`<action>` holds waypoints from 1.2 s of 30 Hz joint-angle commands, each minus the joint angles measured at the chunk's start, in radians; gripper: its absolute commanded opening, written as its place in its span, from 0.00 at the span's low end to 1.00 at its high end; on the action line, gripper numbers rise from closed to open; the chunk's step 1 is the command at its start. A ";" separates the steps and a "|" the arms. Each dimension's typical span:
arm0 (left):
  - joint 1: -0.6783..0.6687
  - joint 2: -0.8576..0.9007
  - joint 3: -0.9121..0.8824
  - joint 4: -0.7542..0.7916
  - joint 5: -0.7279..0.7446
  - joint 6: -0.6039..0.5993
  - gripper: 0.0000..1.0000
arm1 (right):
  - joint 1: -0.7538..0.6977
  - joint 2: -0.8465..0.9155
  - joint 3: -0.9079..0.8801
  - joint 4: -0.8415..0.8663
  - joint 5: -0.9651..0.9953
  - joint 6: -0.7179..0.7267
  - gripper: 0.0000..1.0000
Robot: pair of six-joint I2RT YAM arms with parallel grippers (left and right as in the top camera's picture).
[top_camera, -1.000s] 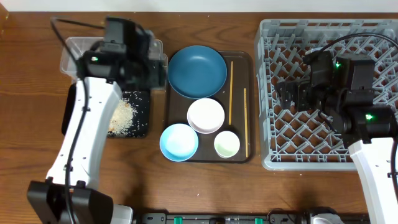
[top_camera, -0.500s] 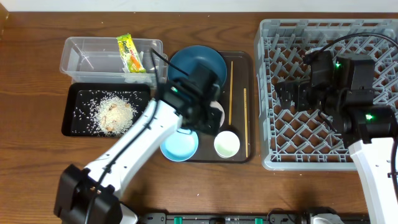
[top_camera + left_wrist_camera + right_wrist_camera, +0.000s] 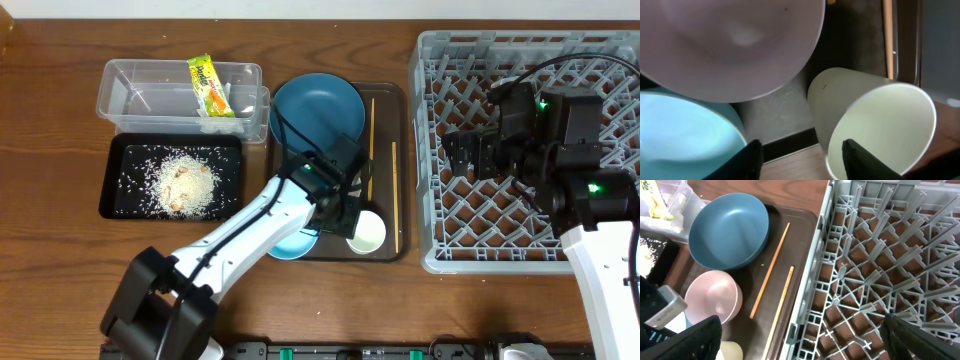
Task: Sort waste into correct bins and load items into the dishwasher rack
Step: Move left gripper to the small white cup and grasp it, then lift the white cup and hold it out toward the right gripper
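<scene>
One second is enough for the left arm to swing away from the bins at ten o'clock and settle over the dark brown serving tray (image 3: 398, 100) at the table's centre. Uncovered, the yellow-green snack wrapper (image 3: 211, 85) lies in the clear tub (image 3: 140, 95) and the rice scraps (image 3: 185, 180) are piled in the black tray (image 3: 115, 200), so the waste sorting looks finished and loading begins.

The left gripper (image 3: 802, 152) now hangs at the pale green cup (image 3: 875, 125), which stands at the tray's five o'clock corner. Its fingers have narrowed but stand apart, the cup's near wall between them, not pinched. The white bowl (image 3: 735, 40) sits at eleven o'clock of the cup and the light blue bowl (image 3: 680, 135) at nine. The dark blue plate (image 3: 315, 110) and the chopsticks (image 3: 372, 150) are also on the tray.

The right gripper (image 3: 805, 337) has not shifted: spread wide, holding nothing, above the dishwasher rack (image 3: 450, 262) at three o'clock, which holds no dishes yet.
</scene>
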 commanded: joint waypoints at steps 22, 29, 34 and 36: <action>0.006 0.055 0.027 0.030 0.086 -0.058 0.12 | 0.006 0.001 0.019 -0.013 -0.054 0.022 0.99; 0.164 -0.044 0.043 0.038 0.329 -0.039 0.06 | 0.006 0.001 0.019 -0.010 -0.140 0.116 0.98; 0.350 -0.087 0.043 0.066 0.632 0.012 0.06 | 0.006 0.006 0.019 -0.008 -0.249 0.119 0.98; 0.421 -0.087 0.043 0.092 0.768 0.023 0.06 | 0.006 0.017 0.019 -0.003 -0.312 0.114 0.98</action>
